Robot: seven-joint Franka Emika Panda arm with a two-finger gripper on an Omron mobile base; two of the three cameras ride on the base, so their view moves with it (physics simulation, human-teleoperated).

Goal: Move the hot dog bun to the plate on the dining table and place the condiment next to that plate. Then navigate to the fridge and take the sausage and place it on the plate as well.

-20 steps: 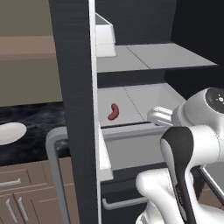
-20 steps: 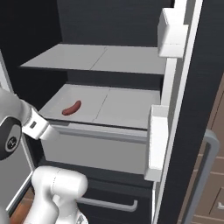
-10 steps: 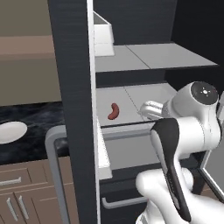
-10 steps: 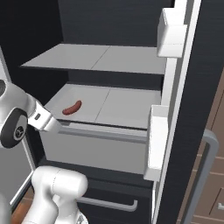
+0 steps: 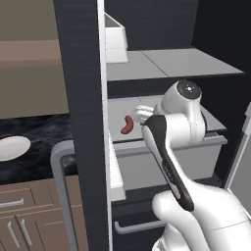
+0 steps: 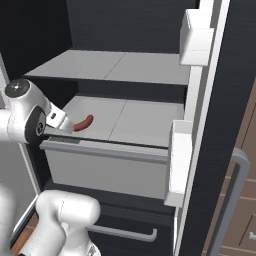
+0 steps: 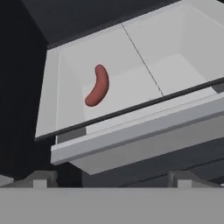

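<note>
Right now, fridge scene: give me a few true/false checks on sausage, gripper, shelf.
1. The sausage lies on the lower fridge shelf. True.
2. The gripper is shut on the sausage. False: its fingers stand apart and hold nothing; the sausage lies ahead of them.
3. The sausage sits on the upper shelf. False: that shelf is bare where visible.
4. The fridge door is open. True.
5. The sausage lies in the shelf's right half, seen from the right base view. False: left half.
</note>
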